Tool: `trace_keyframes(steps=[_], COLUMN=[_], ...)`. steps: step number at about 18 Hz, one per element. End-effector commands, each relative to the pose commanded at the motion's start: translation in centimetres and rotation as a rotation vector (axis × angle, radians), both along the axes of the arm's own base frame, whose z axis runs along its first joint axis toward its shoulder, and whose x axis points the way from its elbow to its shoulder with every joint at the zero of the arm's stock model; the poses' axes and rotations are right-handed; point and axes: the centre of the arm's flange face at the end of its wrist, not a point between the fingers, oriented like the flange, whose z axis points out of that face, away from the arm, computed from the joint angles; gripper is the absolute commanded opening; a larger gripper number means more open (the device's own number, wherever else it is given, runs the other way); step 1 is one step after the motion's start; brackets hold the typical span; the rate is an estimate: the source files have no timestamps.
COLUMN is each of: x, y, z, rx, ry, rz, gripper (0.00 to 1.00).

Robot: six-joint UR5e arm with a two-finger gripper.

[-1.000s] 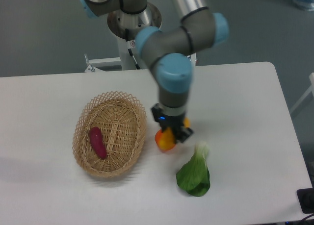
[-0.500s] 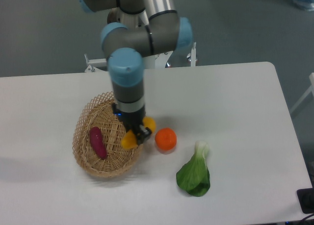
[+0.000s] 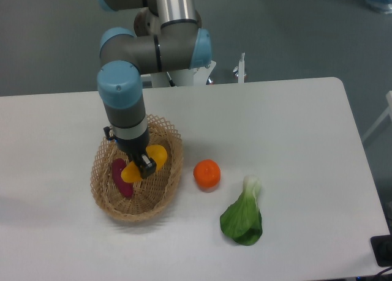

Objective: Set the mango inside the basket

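The mango [image 3: 153, 156], yellow shading to orange at its lower left end, hangs over the middle of the tan wicker basket [image 3: 169, 184]. My gripper [image 3: 143, 163] is shut on the mango across its middle, and the fingers cover part of the fruit. The mango does not touch the basket floor. A dark purple vegetable [image 3: 119, 179] lies inside the basket just left of the mango.
A round orange fruit [image 3: 207, 174] sits on the white table right of the basket. A green leafy vegetable [image 3: 243, 217] lies further right and nearer the front edge. The arm's base stands behind the table's far edge.
The arm has carried the mango leftward from beside the orange fruit, across the basket's right rim, to over the basket's middle. The orange fruit, once partly hidden, now shows fully.
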Motion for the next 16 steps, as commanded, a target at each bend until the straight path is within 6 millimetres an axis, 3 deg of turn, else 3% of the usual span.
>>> trace_keyframes(steps=[3, 7, 12, 16], x=[0.2, 0.2, 1.9, 0.6], y=[-0.4, -0.3, -0.3, -0.3], z=[-1.0, -0.5, 0.4, 1.7], rx=[-0.022, -0.005, 0.008, 0.026], ry=[-0.006, 0.008, 0.013, 0.027], rz=[-0.001, -0.007, -0.003, 0.063], gripper=[0.64, 1.0, 1.0, 1.0])
